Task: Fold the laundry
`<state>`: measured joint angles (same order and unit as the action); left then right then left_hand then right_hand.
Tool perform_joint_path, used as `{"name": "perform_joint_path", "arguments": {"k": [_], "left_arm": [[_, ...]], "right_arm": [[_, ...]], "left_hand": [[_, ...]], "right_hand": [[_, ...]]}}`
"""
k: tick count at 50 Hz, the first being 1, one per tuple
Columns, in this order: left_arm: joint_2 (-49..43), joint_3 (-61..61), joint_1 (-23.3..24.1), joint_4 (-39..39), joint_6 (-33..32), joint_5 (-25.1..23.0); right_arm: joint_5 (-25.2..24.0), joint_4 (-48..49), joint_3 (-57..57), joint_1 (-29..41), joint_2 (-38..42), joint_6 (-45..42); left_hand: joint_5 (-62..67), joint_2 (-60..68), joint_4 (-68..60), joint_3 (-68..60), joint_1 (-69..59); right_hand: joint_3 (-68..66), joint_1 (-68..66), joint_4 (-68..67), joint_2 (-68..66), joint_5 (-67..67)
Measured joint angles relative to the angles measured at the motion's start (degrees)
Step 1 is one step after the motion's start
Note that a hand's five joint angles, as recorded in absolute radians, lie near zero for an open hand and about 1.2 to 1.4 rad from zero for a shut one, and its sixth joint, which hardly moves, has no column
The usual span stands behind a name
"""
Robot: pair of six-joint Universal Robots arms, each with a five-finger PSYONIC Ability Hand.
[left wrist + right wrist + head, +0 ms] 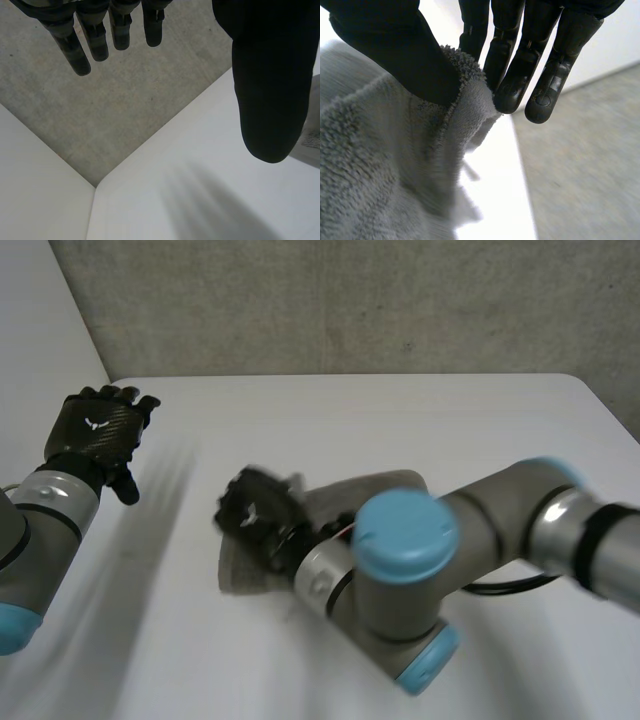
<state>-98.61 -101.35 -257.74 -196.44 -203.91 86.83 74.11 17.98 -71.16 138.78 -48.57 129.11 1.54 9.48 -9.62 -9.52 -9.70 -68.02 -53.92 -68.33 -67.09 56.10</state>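
Head view. Grey towel (375, 488) lies bunched mid-surface (470, 420). Right hand (255, 512) sits at the towel's left edge, with its arm (400, 570) lying across the cloth. Left hand (95, 430) hangs well apart from the towel, off to its left, with nothing under it. There is a small pale mark on the back of each hand, too small to read.

Left wrist view. The fingers (100, 35) are straight and the thumb (270, 90) stands clear of them. The hand is slack and wide open, holding nothing, with bare surface below.

Right wrist view. The thumb (405, 60) presses a fluffy towel edge against the nearest finger (472, 30), so this is a pinch hold. The other fingers are straight and free past the cloth. The pinched edge is raised off the surface, and the rest of the towel drapes below the palm.

Step, by my reading: one edge is taken up and the fold is not yet laid. The next move calls for carrying that edge across the towel to its far side and keeping the pinch firm. The left hand could come in to hold the towel down.

No brand, label or writing can be read anywhere.
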Motion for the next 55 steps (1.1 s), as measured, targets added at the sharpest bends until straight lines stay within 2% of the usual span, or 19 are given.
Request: {"name": "perform_joint_path", "arguments": {"k": [3, 5, 6, 10, 13, 15, 19, 22, 25, 26, 29, 35, 38, 40, 41, 42, 45, 52, 55], "left_arm": [[0.25, -0.26, 0.11, 0.0, 0.05, 0.01], [0.29, -0.42, 0.24, 0.0, 0.09, 0.01], [0.28, -0.49, 0.38, -0.01, 0.15, 0.0], [0.19, -0.46, 1.4, -0.08, 0.69, -0.03], [-0.03, -0.06, 3.21, -0.17, 1.87, -0.04], [-0.32, 0.46, 5.29, -0.4, 3.42, -0.03], [-0.97, 1.12, 7.84, -1.15, 5.58, 0.01], [-3.68, 2.36, 12.38, -3.41, 9.04, 0.13], [-3.68, 2.36, 12.38, -3.41, 9.04, 0.13], [-7.4, 3.79, 15.91, -4.88, 10.66, 0.51], [-12.09, 5.34, 18.0, -5.49, 11.13, 1.04], [-19.16, 7.07, 18.94, -5.3, 10.77, 2.99], [-21.13, 7.14, 18.88, -5.03, 10.02, 4.25], [-21.45, 6.88, 18.9, -4.87, 9.41, 4.72], [-21.41, 6.59, 18.95, -4.75, 8.91, 4.96], [-21.03, 6.1, 19.05, -4.58, 8.25, 5.19], [-19.61, 4.97, 19.28, -4.18, 7.35, 5.4], [-13.36, 2.24, 19.45, -3.03, 6.9, 5.44], [-9.87, 1.14, 19.17, -2.2, 7.08, 5.46]], "right_arm": [[-1.07, 0.04, 1.5, 1.98, 3.8, -0.02], [-1.33, -0.09, 2.35, 2.87, 6.04, 0.03], [-1.26, -0.22, 2.55, 3.08, 6.7, 0.12], [-0.13, -0.51, 2.09, 2.77, 5.21, 2.24], [0.93, -0.61, 1.35, 2.01, 3.2, 4.89], [3.23, -0.92, -1.0, -0.86, -2.35, 12.97], [4.6, -1.42, -3.54, -3.96, -7.09, 20.67], [5.43, -4.31, -8.97, -9.96, -13.75, 33.35], [5.43, -4.31, -8.97, -9.96, -13.75, 33.35], [5.52, -7.15, -12.59, -13.85, -16.28, 38.64], [5.38, -10.74, -17.47, -18.67, -17.54, 41.24], [5.35, -11.62, -23.03, -22.8, -16.42, 39.99], [5.45, -9.58, -25.64, -24.56, -14.93, 37.9], [5.51, -8.46, -26.49, -25.22, -14.35, 36.79], [5.55, -7.21, -27.26, -25.88, -13.8, 35.4], [5.66, -6.1, -27.74, -26.43, -13.38, 33.89], [5.85, -4.8, -27.97, -26.97, -13.17, 31.64], [7.03, -3.09, -24.47, -26.28, -15.34, 24.58], [8.37, -2.81, -20.12, -23.66, -16.74, 19.54]], "left_hand": [[0.0, 0.0, 0.0, 0.0, 0.0], [0.0, 0.0, 0.0, 0.0, 0.0], [0.0, 0.0, 0.0, 0.0, 0.0], [0.0, 0.0, 0.0, 0.0, 0.0], [0.0, 0.0, 0.0, 0.0, 0.0], [0.0, 0.0, 0.0, 0.0, 0.0], [0.0, 0.0, 0.0, 0.0, 0.0], [0.0, 0.0, 0.0, 0.08, 0.0], [0.0, 0.0, 0.0, 0.08, 0.0], [0.0, 0.0, 0.0, 0.08, 0.0], [0.0, 0.0, 0.0, 0.09, 0.0], [0.0, 0.0, 0.0, 0.08, 0.0], [0.0, 0.0, 0.0, 0.08, 0.0], [0.0, 0.0, 0.0, 0.08, 0.0], [0.0, 0.0, 0.0, 0.08, 0.0], [0.0, 0.0, 0.0, 0.08, 0.0], [0.0, 0.0, 0.0, 0.08, 0.0], [0.0, 0.0, 0.0, 0.08, 0.0], [0.0, 0.0, 0.0, 0.08, 0.0]], "right_hand": [[0.55, 0.78, 0.55, 1.19, -0.45], [16.17, 11.76, 16.37, 16.84, -14.27], [29.26, 24.23, 29.56, 30.14, -26.91], [53.0, 40.77, 53.3, 52.09, -50.15], [54.63, 41.62, 54.56, 53.23, -51.4], [56.22, 42.36, 55.34, 54.58, -52.88], [56.22, 42.36, 55.34, 54.58, -52.9], [56.22, 42.36, 55.34, 54.58, -52.91], [56.22, 42.36, 55.34, 54.58, -52.91], [56.22, 42.36, 55.34, 54.58, -52.91], [56.22, 42.36, 55.34, 54.58, -52.93], [55.21, 41.81, 54.77, 53.6, -52.41], [41.75, 30.26, 42.01, 41.04, -40.31], [41.75, 30.26, 42.01, 41.04, -40.31], [18.32, 11.34, 19.67, 17.04, -19.18], [6.78, 4.14, 7.51, 5.46, -7.36], [0.84, 1.94, 0.87, 1.05, -1.36], [0.43, 1.38, 0.2, 1.05, -0.53], [0.43, 1.38, 0.2, 1.05, -0.33]]}}
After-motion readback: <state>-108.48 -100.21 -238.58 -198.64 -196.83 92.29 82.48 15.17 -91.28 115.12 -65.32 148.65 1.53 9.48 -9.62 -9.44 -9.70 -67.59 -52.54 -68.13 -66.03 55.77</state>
